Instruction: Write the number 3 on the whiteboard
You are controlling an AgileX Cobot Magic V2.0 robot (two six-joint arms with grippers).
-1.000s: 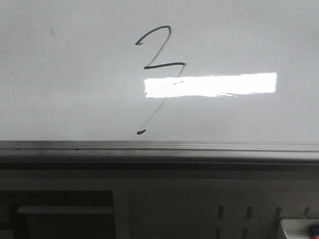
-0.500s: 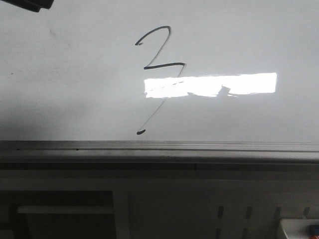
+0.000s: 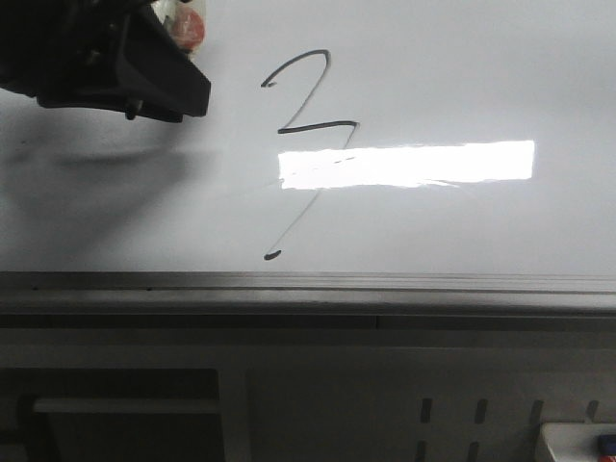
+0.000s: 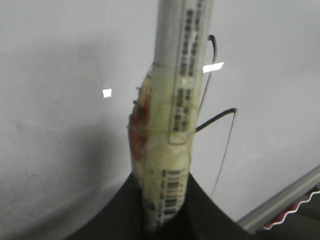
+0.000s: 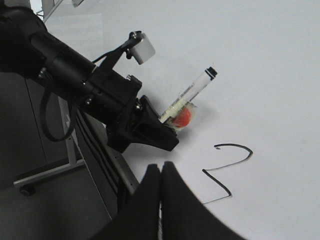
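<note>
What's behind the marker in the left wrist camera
Behind the marker lies the whiteboard with the number 3 drawn on it. The marker covers part of the strokes, so the whole digit doesn't show there.

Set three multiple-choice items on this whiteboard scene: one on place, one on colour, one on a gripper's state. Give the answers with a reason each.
1. In the front view, where is the left gripper relative to the number 3?
A. To its left
B. To its right
C. Over its tail

2. What colour is the number's ink?
A. Red
B. Black
C. Blue

3. What is the left gripper doing?
A. Open and empty
B. Shut on a marker
C. Shut on a cloth

Answers: 1 A, the dark gripper fills the whiteboard's upper left corner. 2 B, the strokes look black in every view. 3 B, the right wrist view shows the marker sticking out of its jaws.
</note>
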